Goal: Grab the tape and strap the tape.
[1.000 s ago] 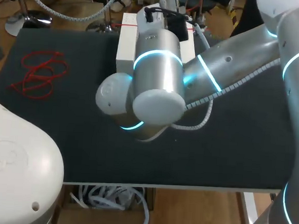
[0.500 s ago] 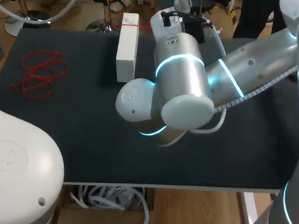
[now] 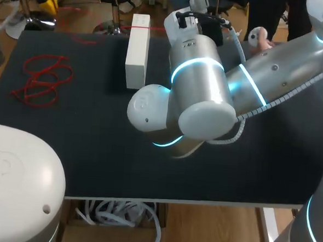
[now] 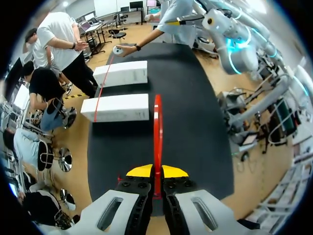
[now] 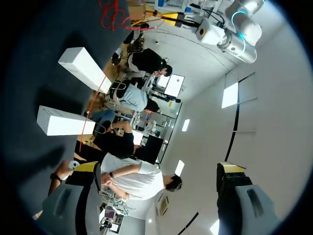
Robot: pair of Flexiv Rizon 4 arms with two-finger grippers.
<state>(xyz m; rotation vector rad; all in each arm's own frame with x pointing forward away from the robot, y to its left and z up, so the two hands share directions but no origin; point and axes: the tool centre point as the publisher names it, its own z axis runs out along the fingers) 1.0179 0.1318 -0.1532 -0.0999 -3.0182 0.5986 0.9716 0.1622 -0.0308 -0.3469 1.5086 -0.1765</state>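
Left pincer: pressed together, pinching a red tape strip between its yellow tips.
Tape strip: rises from the pinch and runs straight ahead of the left pincer, above the black counter, along its length.
Red tape tangle: loose loops lying flat on the counter's left part, well apart from the boxes. Cannot tell whether the held strip is part of it.
Right pincer: spread wide, nothing between the fingers, and it touches nothing.
Right arm: comes in from the right and reaches across the middle of the counter. Its wrist is at the far edge, just beside the near white box.
Left arm: its large white housing shows in the head view, at the near left corner, and its pincer at the top left.
Near white box: long, lying at the counter's far edge, one end toward the middle.
Far white box: same shape, parallel to the first, with a gap between them. In the head view it is hidden behind the right arm.
Thin red strand: crosses the outer ends of both boxes and leads to a person's hand.
Person's hand: at the counter's far edge past the far box, holding a small pale round thing from which the strand runs.
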